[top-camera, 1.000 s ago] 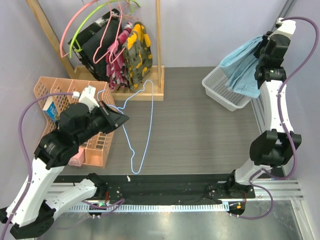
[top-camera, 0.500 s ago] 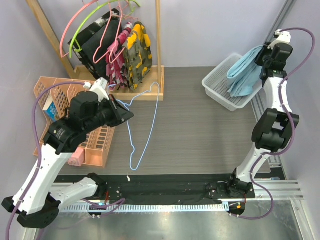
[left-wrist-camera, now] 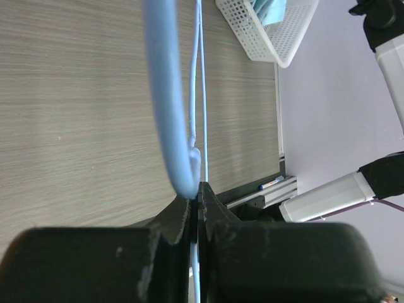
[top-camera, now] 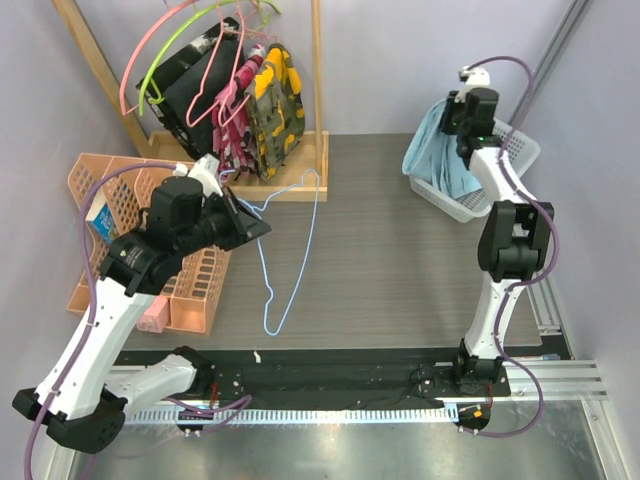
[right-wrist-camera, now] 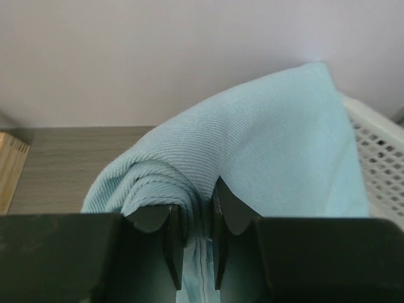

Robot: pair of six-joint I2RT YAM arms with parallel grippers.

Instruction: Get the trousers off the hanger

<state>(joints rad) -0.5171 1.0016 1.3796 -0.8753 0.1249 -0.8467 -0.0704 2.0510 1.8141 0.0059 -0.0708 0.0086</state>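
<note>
Two grippers are each gripping something, and we are beginning at their jaws. Through the left wrist camera we are seeing the left gripper (left-wrist-camera: 197, 189) with its jaws pressed almost together, pinching the thin wire of the light-blue hanger (left-wrist-camera: 161, 95). The wire is running away from the fingertips above the wood-grain table (left-wrist-camera: 76, 126). From overhead, the hanger's triangular frame is stretching toward the near edge, and its hook is curling close to the base of the wooden rack (top-camera: 321, 100). We cannot tell whether the frame's lower tip is touching the table.

Through the right wrist camera we are seeing the right gripper (right-wrist-camera: 194, 214) with its jaws narrowly parted, clamping a bunched fold of the sky-blue trousers (right-wrist-camera: 271, 126). The cloth is spreading upward and rightward beyond the fingertips. The trousers are hanging well apart from the hanger, at the table's far right corner, and draping down over the left part of the white mesh basket (top-camera: 520, 150).
</note>
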